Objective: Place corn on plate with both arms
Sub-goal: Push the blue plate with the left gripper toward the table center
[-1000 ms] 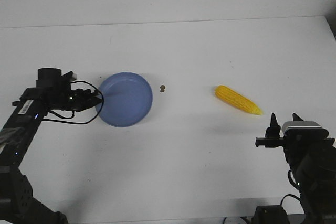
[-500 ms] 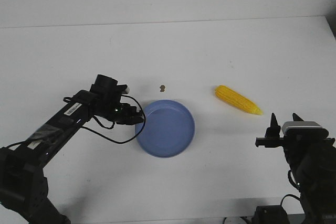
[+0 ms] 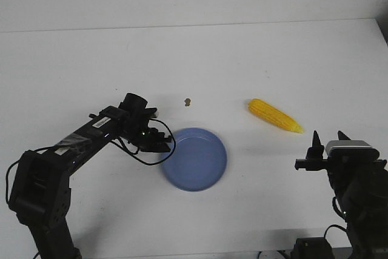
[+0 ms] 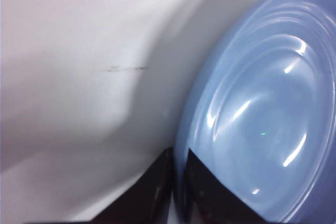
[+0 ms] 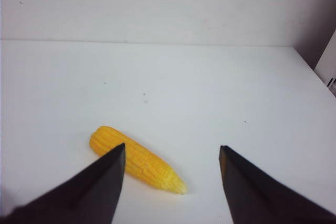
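The periwinkle-blue plate (image 3: 195, 159) lies flat on the white table near its middle. My left gripper (image 3: 162, 146) is shut on the plate's left rim; in the left wrist view the two black fingers (image 4: 157, 182) pinch the blue rim (image 4: 181, 145). The yellow corn (image 3: 274, 115) lies on the table to the right of the plate, pointed tip toward the front right. My right gripper (image 3: 328, 138) is open and empty, just in front of the corn's tip. In the right wrist view the corn (image 5: 137, 160) lies between and beyond the spread fingers (image 5: 94, 182).
A small brown speck (image 3: 188, 101) lies on the table behind the plate. A faint mark (image 3: 128, 45) shows further back. The table's back edge meets a white wall, and a dark edge shows at the far right (image 3: 383, 28).
My left arm has dragged the plate from the table's left toward the middle and slightly forward, still holding its rim. The corn and my right arm have not moved.
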Robot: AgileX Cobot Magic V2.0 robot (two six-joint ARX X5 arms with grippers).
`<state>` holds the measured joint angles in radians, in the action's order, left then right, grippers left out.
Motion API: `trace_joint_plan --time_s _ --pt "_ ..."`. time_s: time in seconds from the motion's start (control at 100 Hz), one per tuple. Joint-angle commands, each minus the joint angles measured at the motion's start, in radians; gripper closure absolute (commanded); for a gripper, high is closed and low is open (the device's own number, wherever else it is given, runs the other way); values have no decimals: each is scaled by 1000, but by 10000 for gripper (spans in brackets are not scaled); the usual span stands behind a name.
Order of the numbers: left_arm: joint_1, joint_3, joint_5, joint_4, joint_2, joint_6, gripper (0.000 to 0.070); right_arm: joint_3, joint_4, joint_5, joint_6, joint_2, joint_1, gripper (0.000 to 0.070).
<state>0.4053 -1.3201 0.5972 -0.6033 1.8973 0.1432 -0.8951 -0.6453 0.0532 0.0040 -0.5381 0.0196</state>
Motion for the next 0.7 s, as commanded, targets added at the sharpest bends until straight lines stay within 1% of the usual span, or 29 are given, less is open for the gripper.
trace_joint_plan --time_s 0.0,0.03,0.06,0.14,0.17,0.19,0.21,0.39,0.5,0.69 --pt "10 -14 1 -1 20 -16 680 -17 9 0 8 -6 -1 318" --pt "10 -14 1 -2 20 -16 665 -17 9 0 8 -6 -1 318" --pt "10 -14 1 -2 20 -16 617 -17 9 0 8 -6 -1 318" --pt "10 -14 1 -2 20 -16 401 -17 9 0 8 -6 -1 318" --pt "10 -14 1 -3 20 -15 340 -17 9 0 8 -6 -1 318" --pt "10 -14 1 -5 20 -15 316 -17 9 0 8 -6 -1 318" --pt "9 -14 1 -6 20 -15 307 -17 9 0 8 -6 -1 318" --pt "9 -14 1 -8 20 -15 301 -17 9 0 8 -6 -1 318" --pt "9 -14 1 -8 20 -15 191 -17 9 0 8 -6 -1 318" --pt "9 -14 1 -1 20 -16 186 -17 9 0 8 -6 -1 318"
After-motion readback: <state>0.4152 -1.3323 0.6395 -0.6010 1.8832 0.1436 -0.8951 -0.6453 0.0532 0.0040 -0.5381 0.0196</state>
